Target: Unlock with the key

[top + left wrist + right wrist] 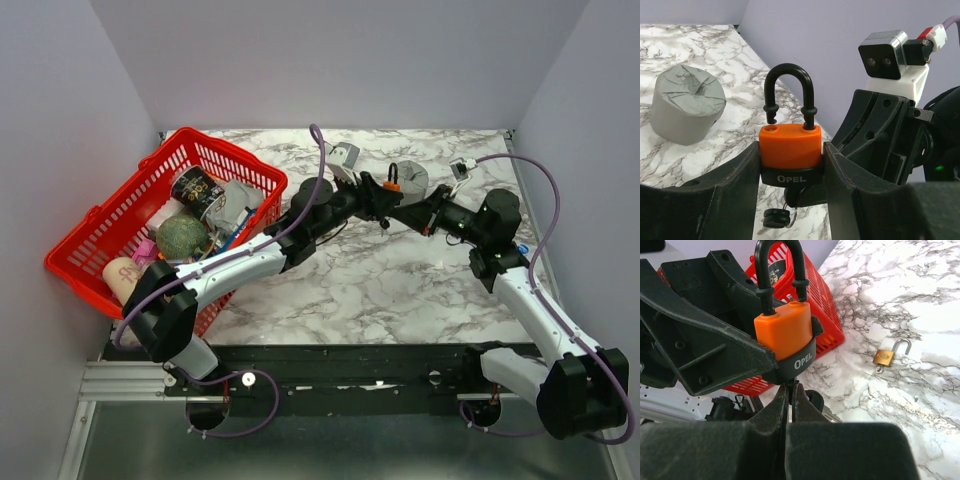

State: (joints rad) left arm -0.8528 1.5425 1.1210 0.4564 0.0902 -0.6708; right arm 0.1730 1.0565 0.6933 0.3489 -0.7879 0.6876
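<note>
Left fingers (735, 185) clamped on orange padlock (790, 146), held above table (400, 290), one shackle leg out. Right fingers (772, 415) pressed together right under padlock, what they pinch is hidden. Key (776, 218) dangles just below padlock.

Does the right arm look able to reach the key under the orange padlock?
Likely yes: the right tool is shut under the orange padlock in the left tool, where the key hangs; nothing blocks it.
</note>
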